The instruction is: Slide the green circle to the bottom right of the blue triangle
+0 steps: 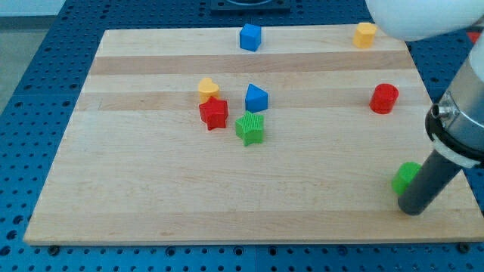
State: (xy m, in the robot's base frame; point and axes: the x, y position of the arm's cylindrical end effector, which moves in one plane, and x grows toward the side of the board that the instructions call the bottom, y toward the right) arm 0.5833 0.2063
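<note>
The green circle (pixel 406 176) lies near the board's right edge, low in the view, partly hidden by the rod. My tip (pixel 412 209) rests on the board just below and right of it, touching or nearly touching it. The blue triangle (pixel 256 98) sits near the board's middle, far to the left of the green circle. A green star (pixel 250 128) lies just below the blue triangle.
A red star (pixel 214 113) and a yellow heart (pixel 209 89) sit left of the blue triangle. A blue cube (pixel 250 37) and a yellow block (pixel 364 34) lie at the top edge. A red cylinder (pixel 384 98) stands at the right. The wooden board (pixel 151 196) lies on a blue perforated table.
</note>
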